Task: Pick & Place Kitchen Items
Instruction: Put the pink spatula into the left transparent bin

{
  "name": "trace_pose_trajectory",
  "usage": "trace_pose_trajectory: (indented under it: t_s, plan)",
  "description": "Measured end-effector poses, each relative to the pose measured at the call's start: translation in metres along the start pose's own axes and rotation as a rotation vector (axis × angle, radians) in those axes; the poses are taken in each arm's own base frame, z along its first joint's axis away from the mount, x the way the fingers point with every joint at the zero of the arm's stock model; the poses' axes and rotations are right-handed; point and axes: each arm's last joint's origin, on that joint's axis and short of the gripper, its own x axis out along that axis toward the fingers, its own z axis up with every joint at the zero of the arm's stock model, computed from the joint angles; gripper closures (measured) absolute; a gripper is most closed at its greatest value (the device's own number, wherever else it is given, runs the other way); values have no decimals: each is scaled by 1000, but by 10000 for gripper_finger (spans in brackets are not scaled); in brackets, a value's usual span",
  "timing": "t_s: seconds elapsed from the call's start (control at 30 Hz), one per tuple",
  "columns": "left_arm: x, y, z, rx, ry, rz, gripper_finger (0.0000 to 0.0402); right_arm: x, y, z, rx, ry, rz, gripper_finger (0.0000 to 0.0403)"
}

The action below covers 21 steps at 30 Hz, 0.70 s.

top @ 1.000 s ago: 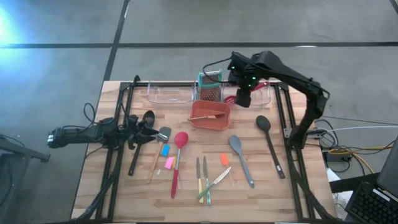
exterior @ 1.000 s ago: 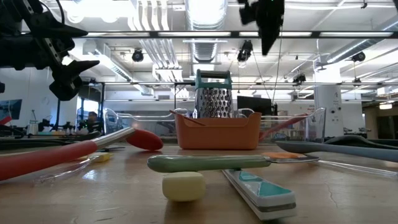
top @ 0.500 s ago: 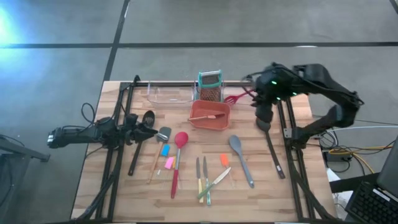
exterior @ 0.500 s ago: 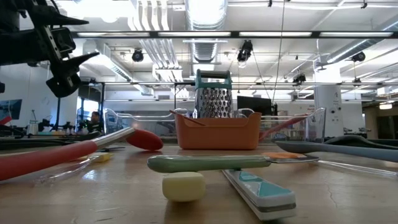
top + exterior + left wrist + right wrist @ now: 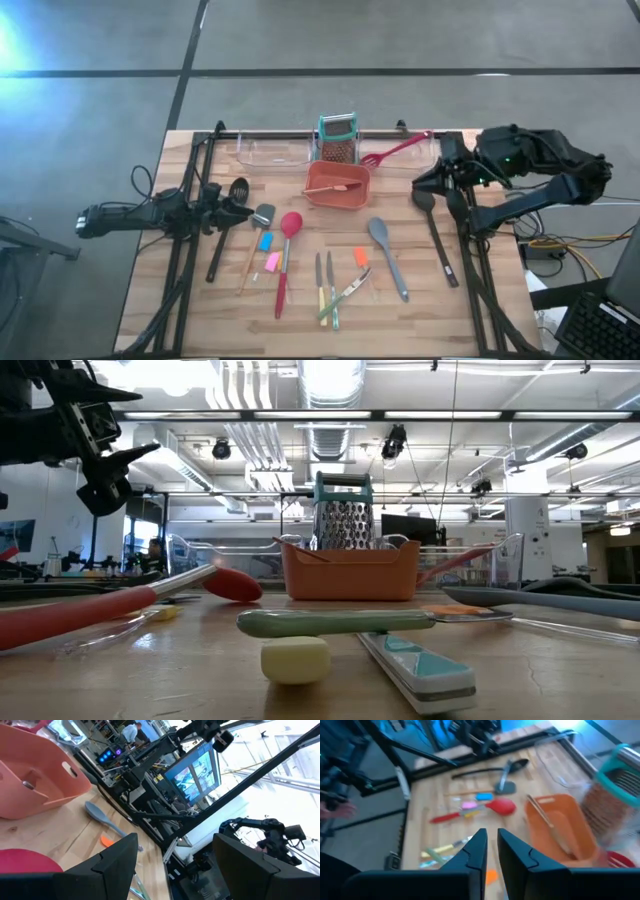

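A red-orange bin (image 5: 336, 184), a teal-framed grater (image 5: 338, 138), and a red spoon (image 5: 287, 250).

The right wrist view is smeared: the grater (image 5: 620, 795) runs off the edge as a teal and brown blur, and the small scrapers (image 5: 477, 800) there are only colour patches. A hand (image 5: 337, 810) at the frame's edge is cut off.

In the low view, the bin (image 5: 350, 570) hides the grater's lower half, and the red spoon (image 5: 120, 605) leaves the picture at its handle end. The pale block (image 5: 296, 659) in front is out of focus, possibly a knife handle end.

The left wrist view cuts off the bin and shows only a red sliver (image 5: 25, 860) of the spoon's bowl.

From above, the wooden thing (image 5: 345, 186) inside the bin is too small to name.
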Motion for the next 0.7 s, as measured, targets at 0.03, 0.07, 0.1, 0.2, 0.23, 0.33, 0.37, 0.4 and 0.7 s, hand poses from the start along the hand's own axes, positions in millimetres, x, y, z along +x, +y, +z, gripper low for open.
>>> trace_pose_trajectory:
  t_s: [0.03,0.07,0.1,0.2,0.23,0.33,0.37,0.4,0.7]
  plan:
    - [0,0,0,0,-1,0,138,3,1,-2,6,-13,10,370]
    - [0,0,0,1,-1,0,138,7,2,-5,14,-23,23,374]
    - [0,0,0,1,-1,0,138,12,3,-7,20,-35,34,378]
    - [0,0,0,1,-2,0,138,35,8,-13,11,-41,67,389]
    - [0,0,0,1,-2,0,138,43,11,-16,1,-32,75,392]
    - [0,0,0,1,-3,0,138,69,18,-24,-25,22,63,394]
    - [0,0,0,1,-3,1,138,77,20,-26,-32,38,49,394]
    - [0,0,0,1,-4,0,138,84,22,-29,-36,57,34,394]
    - [0,0,0,1,-4,0,138,134,44,-30,-71,145,10,394]
